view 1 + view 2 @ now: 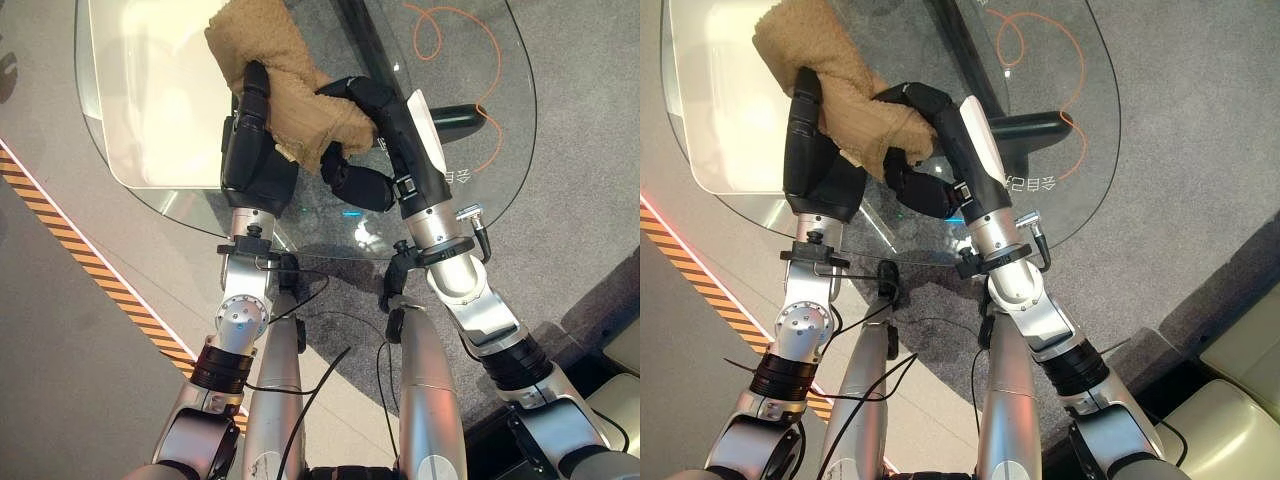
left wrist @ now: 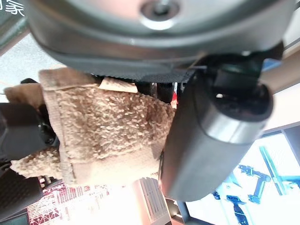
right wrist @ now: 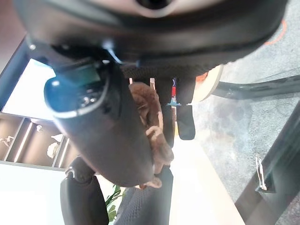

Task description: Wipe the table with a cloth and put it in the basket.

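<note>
Tan, fleecy cloth (image 1: 283, 88) is held up over the near edge of the round glass table (image 1: 500, 190), bunched between both hands. Left hand (image 1: 255, 145) comes up from below with its fingers curled round the cloth's left side; one dark finger lies along the fabric's edge. Right hand (image 1: 385, 130), with a white cover on its back, reaches in from the right and is curled into the cloth's lower right part, fingers wrapped over the top and thumb pressing from beneath. In the left wrist view the cloth (image 2: 103, 126) shows a hemmed edge and a small pale label, with the thumb (image 2: 211, 136) lying against it. In the right wrist view a fold of cloth (image 3: 150, 122) sits between thumb and fingers. A cream basket stands on the table, and through the glass a dark table leg (image 1: 365, 40) and an orange cord (image 1: 450, 40) on the grey carpet (image 1: 580, 150) are visible. A black-and-orange striped strip (image 1: 90, 260) runs across the floor at the left.
</note>
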`<state>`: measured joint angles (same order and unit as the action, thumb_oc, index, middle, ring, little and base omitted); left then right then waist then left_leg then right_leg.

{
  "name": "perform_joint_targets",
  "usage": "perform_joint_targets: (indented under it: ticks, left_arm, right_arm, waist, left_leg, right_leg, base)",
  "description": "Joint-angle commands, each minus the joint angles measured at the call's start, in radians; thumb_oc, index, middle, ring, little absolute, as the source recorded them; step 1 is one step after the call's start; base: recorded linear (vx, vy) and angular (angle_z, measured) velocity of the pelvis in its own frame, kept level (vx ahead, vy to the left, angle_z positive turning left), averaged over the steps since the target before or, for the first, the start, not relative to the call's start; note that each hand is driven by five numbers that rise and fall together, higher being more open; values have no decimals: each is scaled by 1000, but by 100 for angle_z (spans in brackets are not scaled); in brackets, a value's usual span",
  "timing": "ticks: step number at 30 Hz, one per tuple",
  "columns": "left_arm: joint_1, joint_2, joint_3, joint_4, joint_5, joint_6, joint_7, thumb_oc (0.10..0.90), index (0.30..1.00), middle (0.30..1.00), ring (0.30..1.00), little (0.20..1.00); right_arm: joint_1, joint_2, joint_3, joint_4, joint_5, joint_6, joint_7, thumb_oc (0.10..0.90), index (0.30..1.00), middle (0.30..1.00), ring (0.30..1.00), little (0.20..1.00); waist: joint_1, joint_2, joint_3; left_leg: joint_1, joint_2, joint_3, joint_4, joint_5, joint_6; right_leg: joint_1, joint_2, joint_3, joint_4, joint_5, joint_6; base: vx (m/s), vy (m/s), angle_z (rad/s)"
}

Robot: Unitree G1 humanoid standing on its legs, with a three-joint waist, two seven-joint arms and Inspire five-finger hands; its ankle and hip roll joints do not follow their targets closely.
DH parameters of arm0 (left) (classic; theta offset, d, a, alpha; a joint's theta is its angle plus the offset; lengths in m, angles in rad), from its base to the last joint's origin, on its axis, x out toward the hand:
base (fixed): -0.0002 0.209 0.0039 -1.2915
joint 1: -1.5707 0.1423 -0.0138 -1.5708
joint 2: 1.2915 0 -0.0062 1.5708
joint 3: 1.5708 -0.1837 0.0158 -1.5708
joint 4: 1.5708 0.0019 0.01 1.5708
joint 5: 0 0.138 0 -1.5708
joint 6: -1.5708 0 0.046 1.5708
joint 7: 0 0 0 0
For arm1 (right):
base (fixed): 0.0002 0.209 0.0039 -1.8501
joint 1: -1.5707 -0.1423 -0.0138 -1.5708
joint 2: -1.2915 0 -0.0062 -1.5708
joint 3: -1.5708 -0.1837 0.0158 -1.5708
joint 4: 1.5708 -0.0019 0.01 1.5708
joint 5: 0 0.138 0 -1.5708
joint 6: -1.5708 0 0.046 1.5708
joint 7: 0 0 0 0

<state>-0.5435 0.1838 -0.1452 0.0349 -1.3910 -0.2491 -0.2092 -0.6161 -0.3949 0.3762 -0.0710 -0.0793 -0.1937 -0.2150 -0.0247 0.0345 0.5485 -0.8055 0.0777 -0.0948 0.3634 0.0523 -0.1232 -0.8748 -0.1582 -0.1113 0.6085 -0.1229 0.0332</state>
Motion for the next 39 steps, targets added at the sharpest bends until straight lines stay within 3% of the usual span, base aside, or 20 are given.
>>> perform_joint_targets:
  ticks: [1,12,29,39]
  left_arm:
    - [-117,9,-3,-158,69,-51,-119,100,300,300,300,200]
    - [-114,-18,28,-154,68,-199,-39,100,300,300,300,200]
    - [-109,-34,54,-158,147,-329,103,100,300,300,300,200]
    - [-115,-24,71,-150,216,-358,157,100,300,300,300,200]
  right_arm:
    - [-90,24,-50,-157,-2,-89,-21,800,900,900,900,900]
    - [-96,46,-60,-154,-18,-82,-33,800,900,900,900,900]
    - [-99,57,-67,-150,-30,-83,-43,800,900,900,900,900]
    - [-99,56,-76,-143,-31,-67,-63,800,900,900,900,900]
  waist:
    - [12,-20,-29]
    - [18,-24,-29]
    - [24,-26,-29]
    - [26,-25,-29]
  left_leg:
    - [13,-96,85,26,-54,122]
    - [10,-101,78,28,-54,122]
    - [12,-101,78,12,-43,119]
    - [7,-102,74,12,-41,116]
  right_leg:
    - [48,106,26,-122,70,-4]
    - [47,108,25,-123,69,-5]
    - [50,109,18,-131,71,-3]
    - [46,109,15,-131,71,-2]
  base:
    - [0,0,0]
    - [0,0,0]
    - [0,0,0]
    - [0,0,0]
